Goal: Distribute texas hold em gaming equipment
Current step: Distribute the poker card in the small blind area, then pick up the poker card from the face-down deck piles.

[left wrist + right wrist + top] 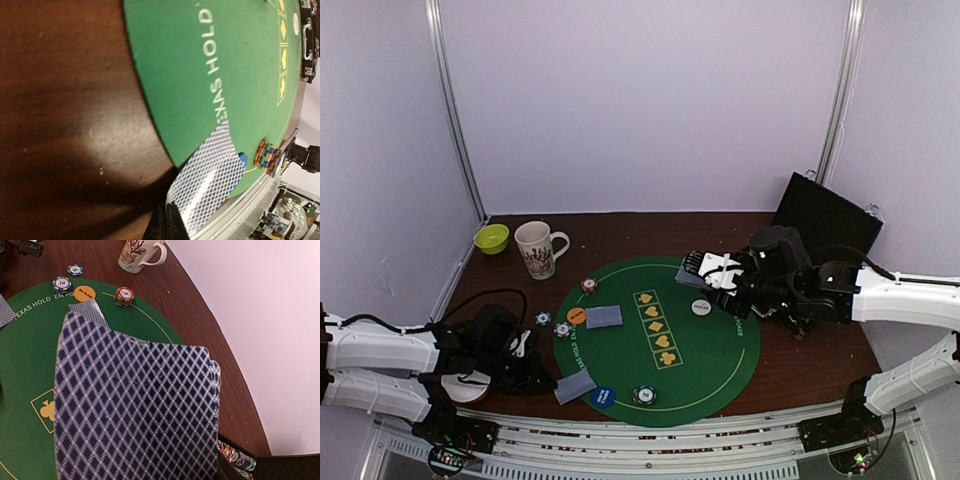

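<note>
A round green mat [720, 365] lies mid-table. My left gripper [546, 384] is shut on the edge of a grey-blue-backed card [574, 387] at the mat's near-left rim; its black fingers [170, 222] pinch the card's corner [207, 180]. My right gripper [715, 270] is shut on a stack of cards [135, 410] above the mat's far-right edge. Another card [603, 317] lies on the mat by the orange button [577, 316]. The white button [701, 307] and blue button [603, 397] lie on the mat. Chips sit at the far left [589, 286], left [563, 329] and near edge [643, 395].
A patterned mug [537, 248] and a green bowl [492, 238] stand at the back left. An open black case [825, 215] stands at the back right, with chips in it [237, 457]. A white bowl [470, 390] sits under my left arm. A metal rail [650, 440] runs along the front.
</note>
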